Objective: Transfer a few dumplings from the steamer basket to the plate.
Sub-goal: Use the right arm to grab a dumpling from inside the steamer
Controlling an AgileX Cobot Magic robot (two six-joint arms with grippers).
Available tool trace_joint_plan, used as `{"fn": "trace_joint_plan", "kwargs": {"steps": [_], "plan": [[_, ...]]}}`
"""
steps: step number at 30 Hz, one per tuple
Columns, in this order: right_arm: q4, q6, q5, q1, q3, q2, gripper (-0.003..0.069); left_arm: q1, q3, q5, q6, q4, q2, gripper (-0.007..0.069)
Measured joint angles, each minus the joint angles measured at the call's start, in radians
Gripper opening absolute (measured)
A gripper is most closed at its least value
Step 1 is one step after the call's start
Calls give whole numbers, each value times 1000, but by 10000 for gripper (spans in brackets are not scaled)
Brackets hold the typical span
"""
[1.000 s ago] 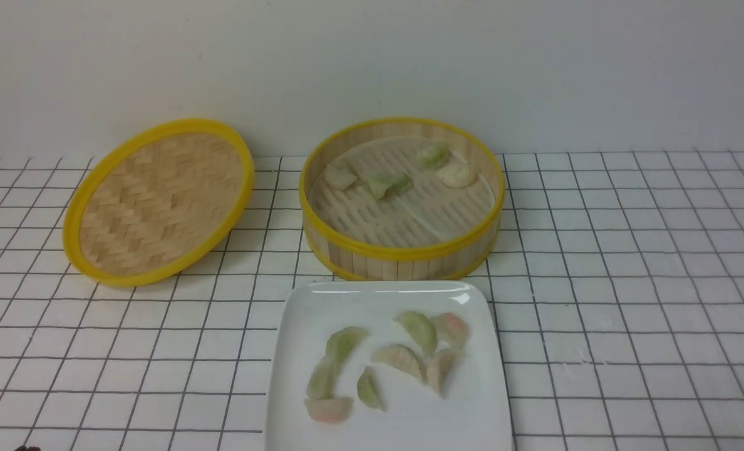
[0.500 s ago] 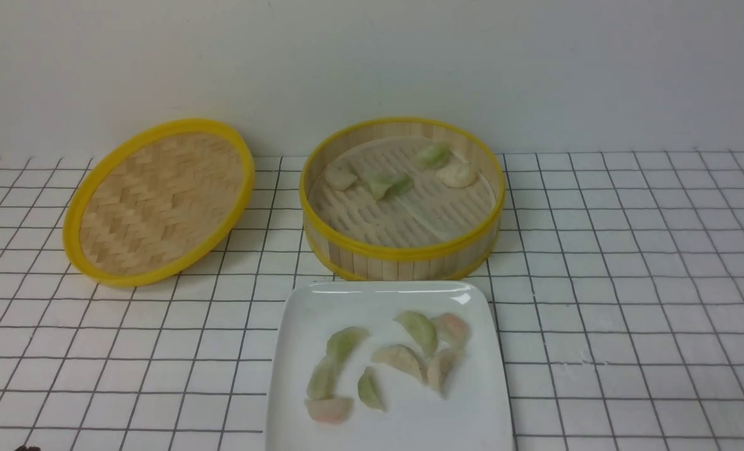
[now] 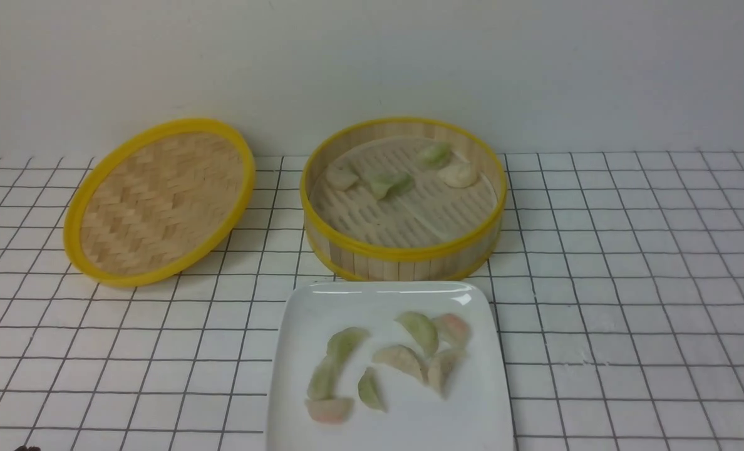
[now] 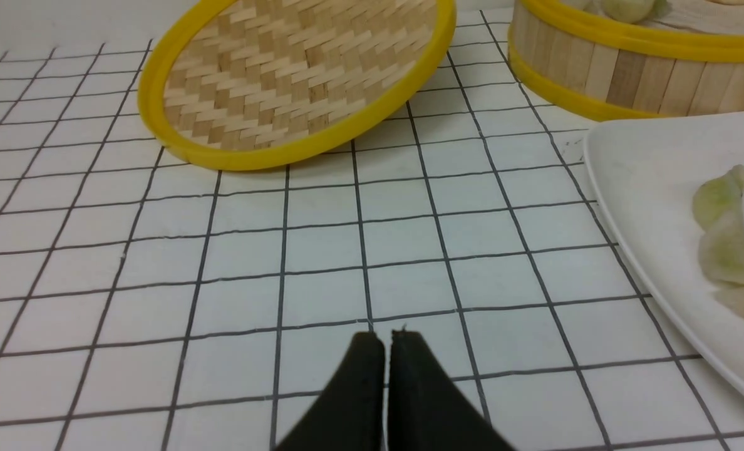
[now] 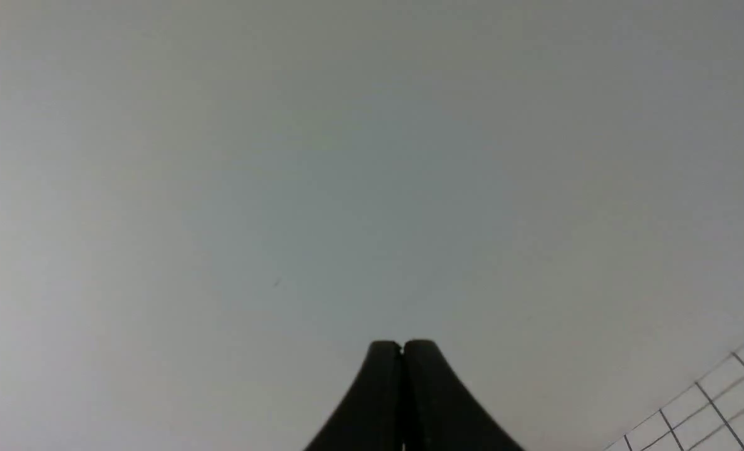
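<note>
Only the wrist views show the claws. The left gripper (image 4: 387,341) has its black jaws pressed together on nothing, low over the gridded cloth (image 4: 284,250). Straight beyond its tips lies the woven lid (image 4: 297,69), propped at a tilt. Farther ahead and toward the robot's right is the steamer basket (image 4: 604,75), and near that same side is an edge of the plate (image 4: 635,207). The right gripper (image 5: 402,347) is likewise closed tight and empty. It faces a blank wall (image 5: 347,156), with only a corner of the cloth in sight and none of the task's things. The front view shows neither claw but gives the whole layout. The plate sits just in front of the basket and carries a scatter of dumplings (image 3: 399,360), while four more remain on the basket's slotted liner, toward its far side.
</note>
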Motion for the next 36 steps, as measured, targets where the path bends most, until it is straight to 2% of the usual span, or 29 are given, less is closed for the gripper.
{"fn": "trace_joint_plan", "kwargs": {"steps": [3, 5, 7, 12, 13, 15, 19, 26, 32, 36], "plan": [[-82, -58, 197, 8, -195, 161, -15, 0, 0, 0, 0, 0, 0, -6], [-145, -123, 450, 10, -420, 406, -15, 0, 0, 0, 0, 0, 0, -6], [-168, -161, 623, 10, -576, 596, -15, 0, 0, 0, 0, 0, 0, -6], [-184, -185, 964, 12, -916, 1046, -15, 0, 0, 0, 0, 0, 0, -6], [-186, -185, 976, 11, -929, 1046, -15, 0, 0, 0, 0, 0, 0, -6], [-211, -169, 1081, 34, -1104, 1270, -13, 0, 0, 0, 0, 0, 0, -6], [-313, -93, 1100, 133, -1350, 1532, -13, 0, 0, 0, 0, 0, 0, -6], [-529, -41, 1115, 310, -1695, 1840, -8, 0, 0, 0, 0, 0, 0, -6], [-643, -41, 1115, 375, -1897, 2037, 3, 0, 0, 0, 0, 0, 0, -6], [-733, -41, 1118, 391, -2053, 2194, 43, 0, 0, 0, 0, 0, 0, -6]]}}
